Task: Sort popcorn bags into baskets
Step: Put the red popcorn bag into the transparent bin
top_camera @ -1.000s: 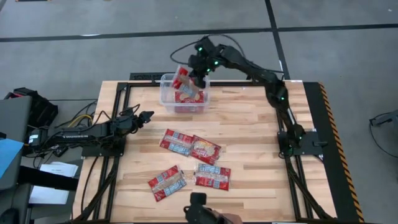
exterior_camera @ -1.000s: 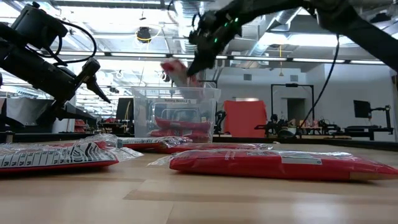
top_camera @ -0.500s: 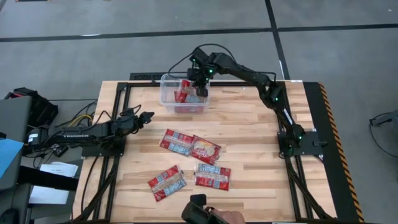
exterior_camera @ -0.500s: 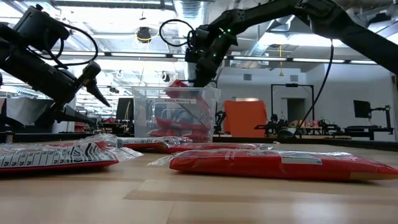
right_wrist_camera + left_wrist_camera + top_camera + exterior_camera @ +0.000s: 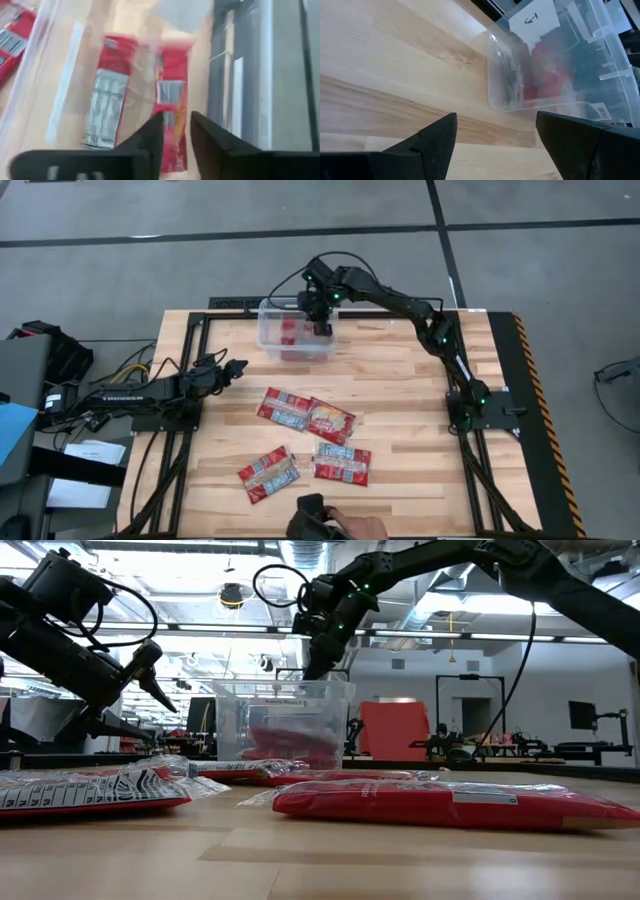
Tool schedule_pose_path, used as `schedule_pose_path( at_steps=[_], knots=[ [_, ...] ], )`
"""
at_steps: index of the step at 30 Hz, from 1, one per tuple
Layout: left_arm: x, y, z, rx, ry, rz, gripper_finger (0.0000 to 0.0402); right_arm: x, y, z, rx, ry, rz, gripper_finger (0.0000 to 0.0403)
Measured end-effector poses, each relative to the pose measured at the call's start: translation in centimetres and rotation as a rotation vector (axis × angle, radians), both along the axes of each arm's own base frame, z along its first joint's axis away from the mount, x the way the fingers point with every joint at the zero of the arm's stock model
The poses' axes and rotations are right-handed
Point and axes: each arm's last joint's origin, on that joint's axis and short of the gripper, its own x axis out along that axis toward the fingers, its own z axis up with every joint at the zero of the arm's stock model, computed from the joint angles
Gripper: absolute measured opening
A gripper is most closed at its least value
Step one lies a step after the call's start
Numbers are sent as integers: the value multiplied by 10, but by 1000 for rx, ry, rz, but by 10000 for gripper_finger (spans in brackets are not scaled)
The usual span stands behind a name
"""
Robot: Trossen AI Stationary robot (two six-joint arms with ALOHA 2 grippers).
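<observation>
Popcorn bags [image 5: 170,105] in bin [image 5: 272,340], beneath right gripper [image 5: 322,326]

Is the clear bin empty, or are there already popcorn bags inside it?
Not empty. The clear bin holds red popcorn bags, seen through its wall in the low view.

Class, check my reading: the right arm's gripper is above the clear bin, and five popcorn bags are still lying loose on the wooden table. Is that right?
Not quite. The count is wrong: the high view shows four popcorn bags still loose on the table, not five. The rest stands: the right gripper is above the clear bin, which already holds red bags.
</observation>
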Motion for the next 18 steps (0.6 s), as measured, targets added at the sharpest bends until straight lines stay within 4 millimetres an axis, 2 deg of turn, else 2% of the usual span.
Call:
schedule_pose_path(
  at_steps=[5, 8, 10, 12, 18],
  knots=[
    [0, 0, 0, 0, 0, 1, 261, 1, 1, 3, -18, 0, -54, 181],
    [0, 0, 0, 0, 0, 1, 261, -6, 4, 14, -33, 25, -105, 208],
    [0, 0, 0, 1, 1, 1, 261, -17, 12, 32, -22, 35, -118, 222],
    [0, 0, 0, 1, 1, 1, 261, -32, 23, 58, -3, 9, -128, 231],
    [0, 0, 0, 12, 14, -6, 261, -82, 64, 119, 179, -22, -178, 235]
  ],
)
